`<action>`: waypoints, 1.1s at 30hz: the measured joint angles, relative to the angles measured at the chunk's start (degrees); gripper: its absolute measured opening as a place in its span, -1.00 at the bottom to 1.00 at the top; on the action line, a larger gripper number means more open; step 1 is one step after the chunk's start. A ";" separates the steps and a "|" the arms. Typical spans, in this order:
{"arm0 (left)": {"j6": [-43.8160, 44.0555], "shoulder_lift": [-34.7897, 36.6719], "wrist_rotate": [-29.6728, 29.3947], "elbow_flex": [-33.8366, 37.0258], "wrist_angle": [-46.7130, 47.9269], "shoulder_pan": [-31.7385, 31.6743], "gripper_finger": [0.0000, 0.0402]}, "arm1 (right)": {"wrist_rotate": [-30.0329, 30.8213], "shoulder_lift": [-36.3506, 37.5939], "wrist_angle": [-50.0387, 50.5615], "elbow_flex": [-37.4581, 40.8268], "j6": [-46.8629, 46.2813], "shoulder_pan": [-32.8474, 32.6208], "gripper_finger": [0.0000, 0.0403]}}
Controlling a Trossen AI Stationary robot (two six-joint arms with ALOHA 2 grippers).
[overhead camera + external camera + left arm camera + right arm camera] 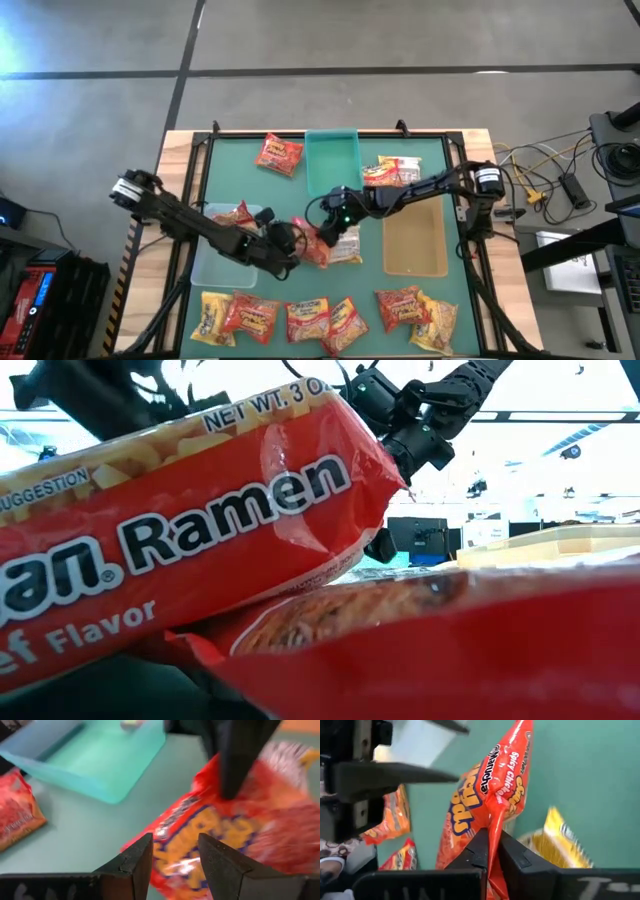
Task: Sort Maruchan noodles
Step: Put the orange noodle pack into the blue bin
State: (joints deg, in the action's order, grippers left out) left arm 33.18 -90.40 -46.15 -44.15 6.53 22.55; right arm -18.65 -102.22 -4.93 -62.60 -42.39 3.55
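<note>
High view: green mat (230,180), concrete floor (300,40)

my high camera looks straight down on the whole green table (400,270) from well above. the low one sits at table height, facing level across to the room, with a red ramen packet (180,540) pressed very near its lens. each wrist camera looks forward past its own fingers, very near: both share one orange-red packet (490,795) at mid table, also seen from above. the left wrist view shares the teal bin (100,760) with the high view.
</note>
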 joint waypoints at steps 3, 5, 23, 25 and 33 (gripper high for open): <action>-1.06 3.55 0.04 -0.03 1.89 0.00 -0.29 | -1.47 0.21 0.16 -1.36 2.05 0.96 -0.95; -1.17 5.97 0.00 -0.03 3.41 0.00 -0.29 | -2.77 0.37 0.60 -2.26 3.52 1.60 -0.96; -2.15 17.21 -0.75 0.04 10.09 -0.11 -0.29 | -5.53 2.36 15.26 -12.14 20.68 8.62 -0.96; -2.17 17.16 -1.38 0.04 10.21 -0.15 -0.29 | -6.74 2.36 15.58 -13.13 21.36 9.34 -0.96; -2.24 16.49 -2.94 0.04 10.86 -0.33 -0.29 | -6.85 2.36 22.20 -19.00 26.98 14.13 -0.96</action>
State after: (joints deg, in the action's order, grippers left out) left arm 30.94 -73.91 -49.10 -44.12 17.39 22.22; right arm -25.50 -99.85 17.27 -81.60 -15.41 17.68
